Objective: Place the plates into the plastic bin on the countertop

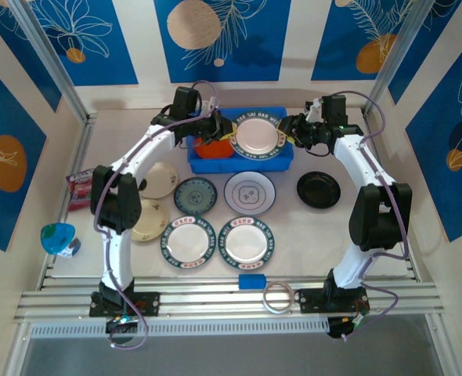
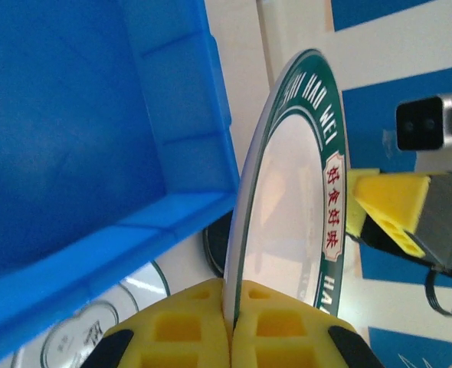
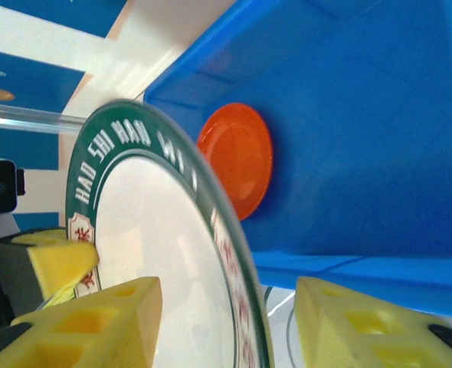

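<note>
At the far left of the bench (image 1: 294, 227) a pink packet (image 1: 81, 188) lies by the rail, with two cream plates (image 1: 159, 180) just to its right, one behind the other. Further right, in the near row, sit two green-rimmed plates (image 1: 189, 237) side by side. Behind them are a dark teal plate (image 1: 195, 195) and a white grey-patterned plate (image 1: 249, 193). At the near edge a small blue block (image 1: 252, 280) lies just left of a clear tape ring (image 1: 278, 298). The left arm reaches over the cream plates to the blue bin (image 1: 247, 165) at the back of the bench. The left tool (image 1: 231, 135) is clamped on the left rim of the held plate (image 1: 256, 135), which is white with a green lettered rim. In the left wrist view its yellow pads (image 2: 188, 330) are pressed together on that rim. An orange plate (image 1: 213, 149) lies in the left half of the bin, and the held plate hangs face up over the right half. The right tool (image 1: 287, 133) is at the plate's right edge. In the right wrist view its fingers (image 3: 96, 322) stand apart, straddling the rim with a clear gap on one side. A black plate (image 1: 319, 189) rests on the bench to the right, just left of the right arm.
</note>
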Motion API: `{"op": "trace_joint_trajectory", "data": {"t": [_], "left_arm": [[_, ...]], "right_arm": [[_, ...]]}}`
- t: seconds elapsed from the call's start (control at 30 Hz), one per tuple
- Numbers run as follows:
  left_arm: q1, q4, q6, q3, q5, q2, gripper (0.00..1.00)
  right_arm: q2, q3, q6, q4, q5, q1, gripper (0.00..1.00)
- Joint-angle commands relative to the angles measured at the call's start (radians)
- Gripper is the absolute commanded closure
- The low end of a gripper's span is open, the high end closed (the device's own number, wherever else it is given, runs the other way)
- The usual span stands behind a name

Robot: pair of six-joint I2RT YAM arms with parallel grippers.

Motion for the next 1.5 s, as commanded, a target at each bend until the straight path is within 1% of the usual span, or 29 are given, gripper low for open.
{"op": "trace_joint_trajectory", "data": {"t": [0.0,0.13,0.23,0.43,0.7,0.93,1.47], "left_arm": [[0.001,-0.036,0.018,0.111,-0.059,0.075,1.0],[0.005,-0.065,0.013,0.205,-0.116,0.156,1.0],[0.009,-0.062,0.012,0.222,-0.172,0.183,1.0],[0.012,-0.057,0.005,0.279,-0.23,0.254,1.0],[0.009,0.023,-0.052,0.313,-0.232,0.336,1.0],[0.001,0.006,-0.073,0.407,-0.236,0.415,1.0],[-0.022,-0.05,-0.056,0.429,-0.265,0.458,1.0]], "right_arm": [[-0.084,-0.035,0.03,-0.002,0.046,-0.044,0.49],[-0.117,-0.054,0.035,-0.007,0.053,-0.076,0.5],[-0.13,-0.064,0.035,-0.005,0.042,-0.092,0.51],[-0.136,-0.072,0.037,-0.005,0.044,-0.103,0.53],[-0.123,-0.067,0.034,-0.013,0.039,-0.105,0.53],[-0.114,-0.062,0.028,-0.021,0.034,-0.105,0.54],[-0.098,-0.061,0.015,-0.019,0.017,-0.097,0.55]]}}
